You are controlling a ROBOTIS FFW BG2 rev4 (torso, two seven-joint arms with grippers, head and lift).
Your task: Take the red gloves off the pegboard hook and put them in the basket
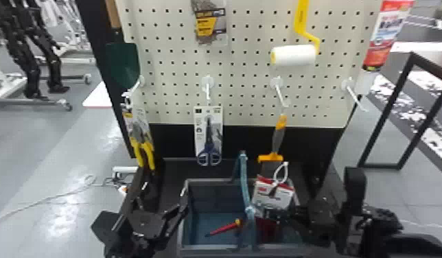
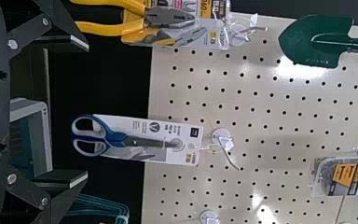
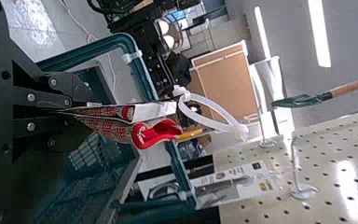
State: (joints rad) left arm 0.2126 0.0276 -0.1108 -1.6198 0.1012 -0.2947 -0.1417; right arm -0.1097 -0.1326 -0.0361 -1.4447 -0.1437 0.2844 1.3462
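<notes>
Grasping red gloves (image 3: 154, 135) in R gripper (image 1: 269, 213), w/ fingers clenched on end opp. white card (image 3: 154, 112). Sticking straight out past R fingertips, w/ cuffs & card farthest from them; in head view, rising just above R fingertips, w/ white loop (image 1: 281, 172) on top. Held off pegboard (image 1: 244, 99), over R side of basket (image 1: 210, 247); can't tell if partly below rim. Released at L gripper (image 1: 164, 194), w/ fingers spread wide, near basket's L side, well apart from gloves. Can see red screwdriver (image 1: 227, 228) in basket, btwn both grippers. Also see scissors (image 1: 210, 151) hung beyond L gripper, pliers (image 1: 143, 145) to their L, & scraper (image 1: 278, 139) beyond R gripper, w/ roller (image 1: 294, 55) higher up.
</notes>
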